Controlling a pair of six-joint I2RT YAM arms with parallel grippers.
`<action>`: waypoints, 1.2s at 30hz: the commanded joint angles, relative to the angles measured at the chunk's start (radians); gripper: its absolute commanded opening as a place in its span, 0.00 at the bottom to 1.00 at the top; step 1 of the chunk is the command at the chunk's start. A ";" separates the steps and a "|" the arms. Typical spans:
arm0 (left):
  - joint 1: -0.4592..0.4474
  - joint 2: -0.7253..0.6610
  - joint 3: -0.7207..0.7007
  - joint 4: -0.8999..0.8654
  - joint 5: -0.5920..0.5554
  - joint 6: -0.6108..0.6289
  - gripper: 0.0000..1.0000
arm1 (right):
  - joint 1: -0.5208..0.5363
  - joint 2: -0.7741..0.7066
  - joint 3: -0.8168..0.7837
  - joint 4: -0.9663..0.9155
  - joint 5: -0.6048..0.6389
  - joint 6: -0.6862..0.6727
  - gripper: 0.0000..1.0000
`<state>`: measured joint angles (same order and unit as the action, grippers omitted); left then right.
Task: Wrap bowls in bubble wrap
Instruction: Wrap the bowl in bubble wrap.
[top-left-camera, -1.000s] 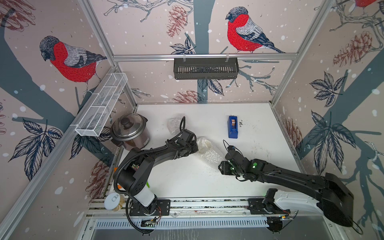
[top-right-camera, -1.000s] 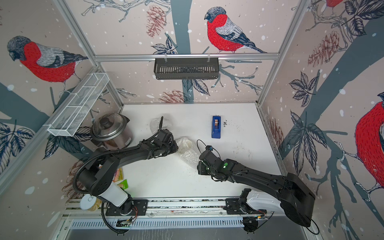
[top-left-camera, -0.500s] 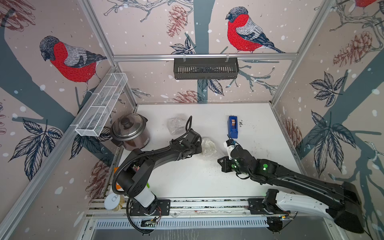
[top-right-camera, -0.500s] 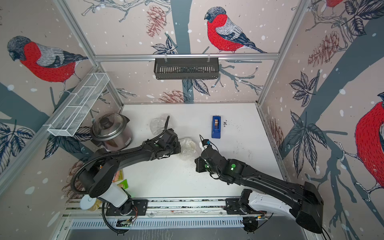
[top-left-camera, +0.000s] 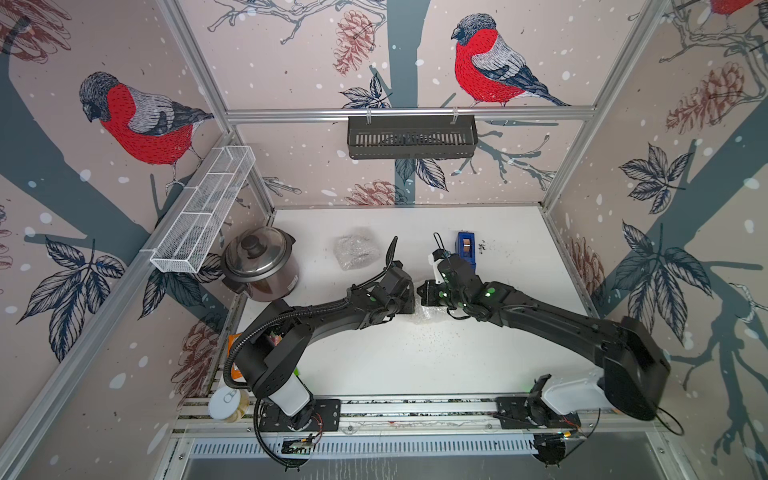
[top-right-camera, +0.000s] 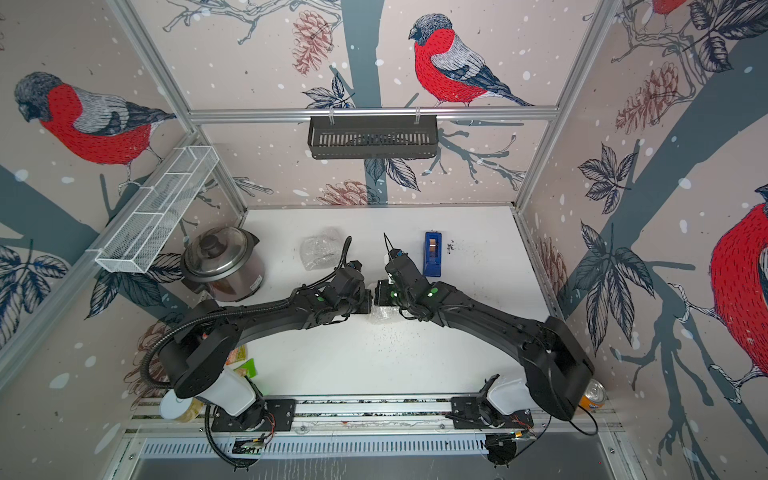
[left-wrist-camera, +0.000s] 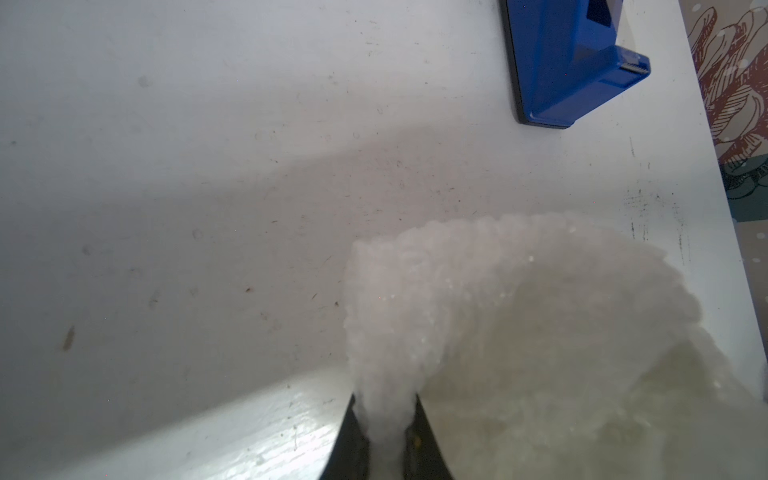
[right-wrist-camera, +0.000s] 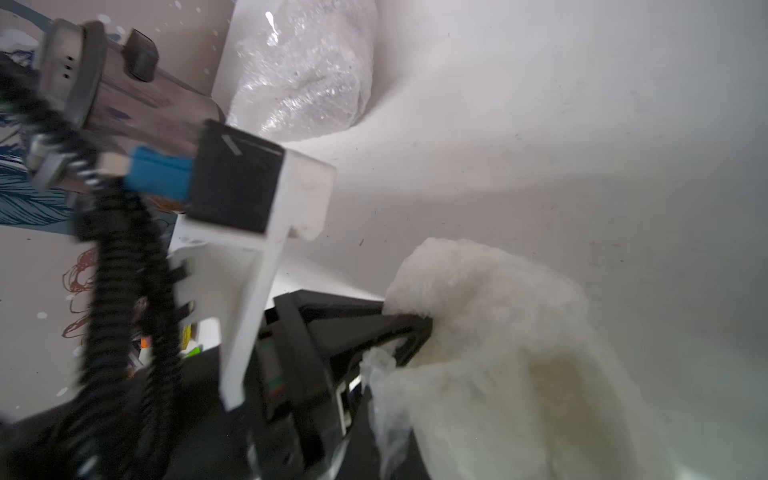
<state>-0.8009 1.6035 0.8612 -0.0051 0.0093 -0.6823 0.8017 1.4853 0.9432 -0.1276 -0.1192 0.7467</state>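
right arm (top-left-camera: 540, 316) swung inward; left jaws pinch bubble wrap (left-wrist-camera: 415, 311)

I see a white counter (top-left-camera: 415, 365), scuffed with dark specks. The bubble wrap (left-wrist-camera: 457, 307) looks milky white, dotted all over with small bubbles. The tape dispenser (left-wrist-camera: 573, 62) is bright blue, the cooker (top-left-camera: 259, 266) silvery steel. The walls (top-left-camera: 291, 62) are pale pink with red-breasted birds and grey-blue branches.

Left arm (top-right-camera: 270, 315) and right arm (top-right-camera: 482, 318) meet over bubble wrap (top-right-camera: 380, 316).
Wrapped bundle (top-right-camera: 320, 251) at its ten o'clock, blue tape dispenser (top-right-camera: 432, 254) at one o'clock.
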 joint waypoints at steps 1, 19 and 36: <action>-0.006 -0.003 -0.005 0.043 0.053 0.018 0.09 | -0.022 0.080 0.007 0.115 -0.059 -0.029 0.00; 0.048 -0.113 -0.016 -0.096 0.115 -0.054 0.69 | -0.062 0.182 -0.026 0.148 -0.174 -0.006 0.00; 0.132 -0.038 -0.036 0.012 0.232 -0.059 0.55 | -0.108 0.220 -0.015 0.161 -0.266 0.025 0.00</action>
<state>-0.6865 1.5539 0.8162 -0.0490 0.2123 -0.7376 0.6930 1.7138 0.9226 0.0162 -0.3737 0.7628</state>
